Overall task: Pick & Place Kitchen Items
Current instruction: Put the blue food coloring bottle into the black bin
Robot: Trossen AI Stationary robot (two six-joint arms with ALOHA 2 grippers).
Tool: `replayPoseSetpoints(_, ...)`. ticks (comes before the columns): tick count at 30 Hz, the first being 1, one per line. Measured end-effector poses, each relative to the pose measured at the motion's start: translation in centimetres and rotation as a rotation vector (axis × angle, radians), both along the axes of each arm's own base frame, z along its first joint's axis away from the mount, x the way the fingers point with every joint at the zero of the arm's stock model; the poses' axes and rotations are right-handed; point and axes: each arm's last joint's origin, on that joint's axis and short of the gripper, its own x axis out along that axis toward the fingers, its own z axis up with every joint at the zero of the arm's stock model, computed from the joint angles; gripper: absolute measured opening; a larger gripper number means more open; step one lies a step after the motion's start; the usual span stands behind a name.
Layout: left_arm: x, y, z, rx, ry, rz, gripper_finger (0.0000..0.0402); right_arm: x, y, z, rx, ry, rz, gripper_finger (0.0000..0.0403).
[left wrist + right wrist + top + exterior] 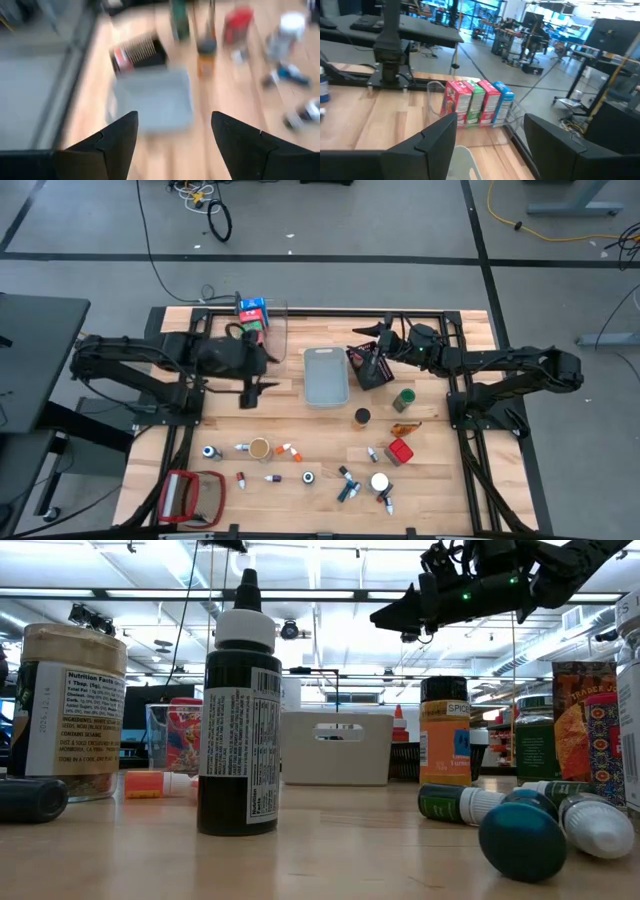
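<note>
My left gripper (268, 360) (174, 125) is open in the air, between the clear bin (268, 320) and the grey bin (326, 376), and points toward the table's right. My right gripper (362, 340) (490, 125) is open too. It hovers by the black bin (368, 366) and faces the clear bin (470, 107), where red, green and blue cartons (477, 102) stand upright. A green jar (404, 400), a brown jar (361, 418), a red carton (400, 452) and several small bottles (290, 450) rest on the near half of the table.
A red-framed flat object (190, 495) lies at the near left corner. The black bin sits tilted against the grey bin's right side. In the low view a dark bottle (240, 710) and a large jar (72, 710) stand close to the near edge.
</note>
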Motion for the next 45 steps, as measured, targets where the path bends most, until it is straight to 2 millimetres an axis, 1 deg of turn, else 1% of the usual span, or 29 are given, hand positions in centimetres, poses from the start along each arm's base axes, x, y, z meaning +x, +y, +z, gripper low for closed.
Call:
replayPoseSetpoints(2, 0.0, -0.5, 0.0, -0.077, 0.095, 0.036, 0.0261, 0.0, 0.1, -0.1, 0.004, 0.007, 0.016, 0.0240)
replayPoseSetpoints(6, -0.4, -1.5, -1.6, -0.283, 0.384, 0.164, 0.0261, 0.1, 0.1, -0.3, 0.011, 0.022, 0.027, 0.0240)
replayPoseSetpoints(10, -1.4, -2.7, -3.2, -0.535, 0.673, 0.391, 0.0261, 0.1, 0.2, -0.4, 0.027, 0.026, 0.036, 0.0240)
replayPoseSetpoints(12, -1.5, -3.5, -3.7, -0.596, 0.765, 0.489, 0.0261, 0.1, 0.2, -0.4, 0.036, 0.021, 0.039, 0.0240)
replayPoseSetpoints(17, -1.8, -6.3, -4.7, -0.597, 0.804, 0.570, 0.0261, 0.1, 0.2, -0.4, 0.037, 0.023, 0.044, 0.0240)
replayPoseSetpoints(20, -2.1, -7.6, -5.4, -0.638, 0.793, 0.707, 0.0261, 0.1, 0.3, -0.3, 0.036, 0.020, 0.047, 0.0240)
replayPoseSetpoints(22, -2.6, -8.4, -6.1, -0.639, 0.811, 0.766, 0.0261, 0.1, 0.3, -0.3, 0.036, 0.021, 0.047, 0.0240)
replayPoseSetpoints(25, -3.5, -9.5, -6.8, -0.592, 0.839, 0.775, 0.0261, 0.1, 0.3, -0.4, 0.038, 0.027, 0.046, 0.0240)
replayPoseSetpoints(28, -4.0, -10.4, -7.8, -0.581, 0.849, 0.793, 0.0261, 0.1, 0.3, -0.4, 0.039, 0.029, 0.046, 0.0240)
replayPoseSetpoints(32, -4.5, -11.3, -8.9, -0.591, 0.861, 0.812, 0.0261, 0.1, 0.3, -0.4, 0.035, 0.028, 0.046, 0.0240)
replayPoseSetpoints(36, -4.5, -12.0, -10.5, -0.619, 0.847, 0.808, 0.0261, 0.1, 0.2, -0.3, 0.028, 0.022, 0.045, 0.0240)
replayPoseSetpoints(42, -5.5, -12.6, -13.4, -0.623, 0.934, 0.804, 0.0261, 0.1, 0.2, -0.3, 0.025, 0.022, 0.044, 0.0240)
replayPoseSetpoints(45, -6.0, -12.8, -14.3, -0.609, 0.956, 0.810, 0.0261, 0.1, 0.2, -0.3, 0.024, 0.020, 0.045, 0.0240)
